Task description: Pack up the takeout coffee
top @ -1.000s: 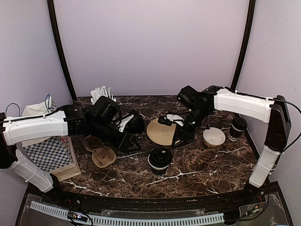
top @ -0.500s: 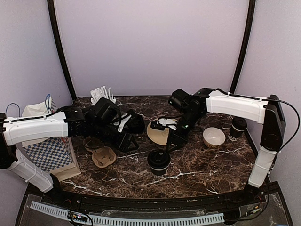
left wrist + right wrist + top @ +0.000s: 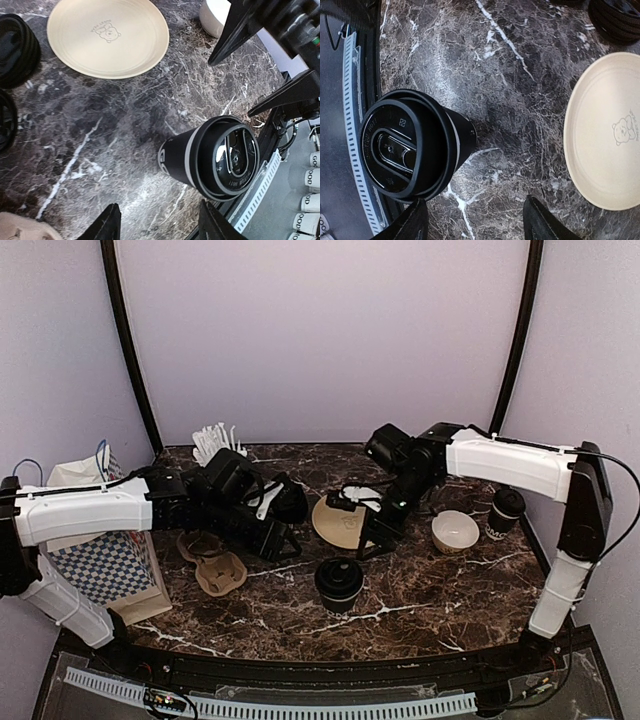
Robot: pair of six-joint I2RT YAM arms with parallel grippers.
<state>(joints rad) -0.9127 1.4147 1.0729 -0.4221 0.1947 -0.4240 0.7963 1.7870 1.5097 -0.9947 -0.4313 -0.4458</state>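
Top view. Lidded cup (image 3: 340,582) stands upright on the table, at 6 o'clock from the plate (image 3: 338,521). Second cup (image 3: 507,508) stands at 3 o'clock from the bowl (image 3: 455,531). My left gripper (image 3: 277,540) is at the lidded cup's 10 o'clock, my right gripper (image 3: 372,540) at its 1 o'clock. Both my jaws are spread wide, holding nothing and clear of the cup.

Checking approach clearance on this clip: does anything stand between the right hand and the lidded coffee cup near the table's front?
Nothing visible does. From the right wrist, only bare marble lies between the open right hand and the upright lidded cup. The tan plate lies off to one side, apart from the cup.
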